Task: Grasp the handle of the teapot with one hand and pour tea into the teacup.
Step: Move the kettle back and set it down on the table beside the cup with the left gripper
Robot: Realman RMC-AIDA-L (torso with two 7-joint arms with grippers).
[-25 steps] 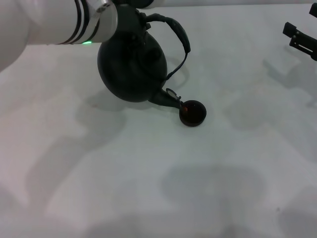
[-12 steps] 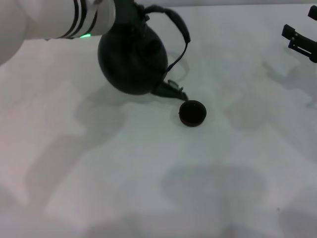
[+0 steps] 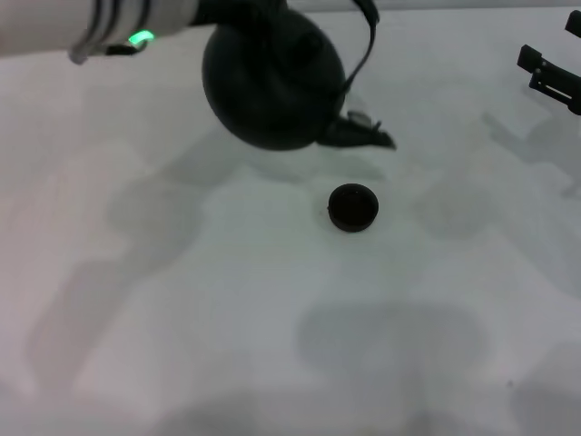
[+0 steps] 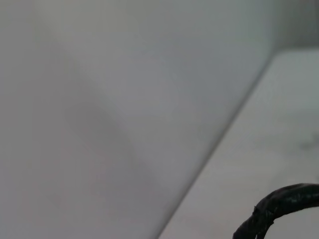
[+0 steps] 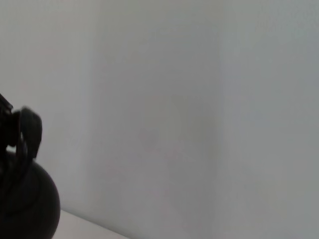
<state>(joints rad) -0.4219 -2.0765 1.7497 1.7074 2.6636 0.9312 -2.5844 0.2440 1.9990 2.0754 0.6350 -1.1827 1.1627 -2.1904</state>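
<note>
Only the right pincer showed its fingers plainly. From near to far across the white desk [image 3: 272, 345], the teacup [image 3: 352, 207] came first, a tiny dark bowl standing alone and upright, well apart from everything else; being so small and light, it would likely skid or tip at the slightest knock from a spout.

Beyond it the teapot [image 3: 272, 82] hung clear of the desk, its short spout [image 3: 363, 136] pointing toward the robot's right, above and behind the cup and not over it. Its bulk suggested real weight (more so if filled), and the matte round body offered nothing to pinch. The handle [image 3: 368, 36] was the sensible hold, on the thicker wrapped part, where a grip should slip least.

The left pincer was at the top edge of the head view, closed on the teapot's handle. The right pincer [image 3: 549, 77] sat parked at the far right edge.
</note>
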